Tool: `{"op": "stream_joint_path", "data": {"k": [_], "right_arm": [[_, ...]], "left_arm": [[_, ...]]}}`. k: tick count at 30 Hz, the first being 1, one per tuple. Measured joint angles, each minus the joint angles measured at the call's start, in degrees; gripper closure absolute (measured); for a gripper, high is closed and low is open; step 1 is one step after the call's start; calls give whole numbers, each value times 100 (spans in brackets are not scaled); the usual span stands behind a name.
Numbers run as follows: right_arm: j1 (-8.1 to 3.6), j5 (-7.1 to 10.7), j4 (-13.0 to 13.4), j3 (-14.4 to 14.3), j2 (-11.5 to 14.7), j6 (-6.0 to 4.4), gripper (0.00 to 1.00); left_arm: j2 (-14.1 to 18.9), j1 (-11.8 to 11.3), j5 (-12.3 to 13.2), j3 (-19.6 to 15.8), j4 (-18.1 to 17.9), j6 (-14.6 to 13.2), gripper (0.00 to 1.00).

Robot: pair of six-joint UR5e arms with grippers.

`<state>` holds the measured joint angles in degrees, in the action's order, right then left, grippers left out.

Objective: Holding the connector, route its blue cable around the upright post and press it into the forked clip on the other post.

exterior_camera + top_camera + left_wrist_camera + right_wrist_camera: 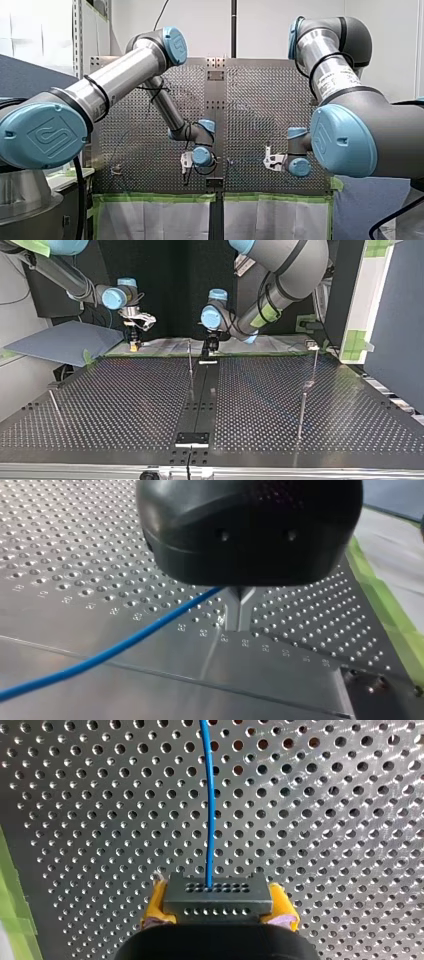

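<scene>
Blue cable point(208, 805) from connector point(218, 900), between yellow pads point(156, 902) of right pincer point(218, 909)

Pale wall point(395, 50) (green tape point(155, 198) below)

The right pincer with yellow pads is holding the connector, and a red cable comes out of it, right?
The cable is blue, not red; the right wrist view shows it. My right pincer with yellow pads does hold the connector, and the cable comes out of it.
</scene>
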<state>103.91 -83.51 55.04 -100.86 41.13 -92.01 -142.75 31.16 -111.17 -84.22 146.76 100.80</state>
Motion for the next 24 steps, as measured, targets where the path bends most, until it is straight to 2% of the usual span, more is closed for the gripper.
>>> {"op": "stream_joint_path", "data": {"k": [4, 5, 7, 9, 10, 12, 13, 15, 16, 18, 19, 21, 22, 24], "right_arm": [[-28, 1, -1, 4, -6, -3, 100], [-33, 3, -2, 3, -8, -3, 100], [-42, 11, -2, 4, -10, -3, 100], [-48, 21, -1, 4, -10, -3, 100], [-51, 26, -2, 5, -12, -3, 100], [-55, 32, -2, 4, -13, -3, 100], [-54, 36, -2, 4, -16, -3, 100], [-55, 40, -2, 6, -18, -3, 100], [-57, 42, -1, 6, -19, -3, 100], [-57, 43, -1, 5, -21, -4, 100], [-58, 44, -3, 6, -22, -3, 100], [-59, 48, -4, 6, -23, -3, 100], [-59, 49, -6, 6, -25, -3, 100], [-59, 55, -6, 7, -27, -3, 100]], "left_arm": [[0, 0, -2, 37, 20, 0, 97], [0, 1, -2, 45, 31, 0, 94], [1, 3, -2, 53, 49, 0, 94], [0, 4, -2, 55, 81, 9, 85], [0, 5, -1, 55, 95, 22, 85], [2, 11, 5, 55, 117, 72, 75], [2, 15, 8, 57, 123, 97, 75], [5, 24, 26, 58, 132, 146, 63], [6, 29, 37, 58, 135, 164, 63], [5, 40, 53, 58, 143, 190, 47], [6, 45, 57, 58, 152, 194, 47], [7, 55, 62, 57, 185, 189, 31], [7, 58, 63, 57, 202, 186, 31], [7, 64, 65, 57, 249, 177, 18]]}}
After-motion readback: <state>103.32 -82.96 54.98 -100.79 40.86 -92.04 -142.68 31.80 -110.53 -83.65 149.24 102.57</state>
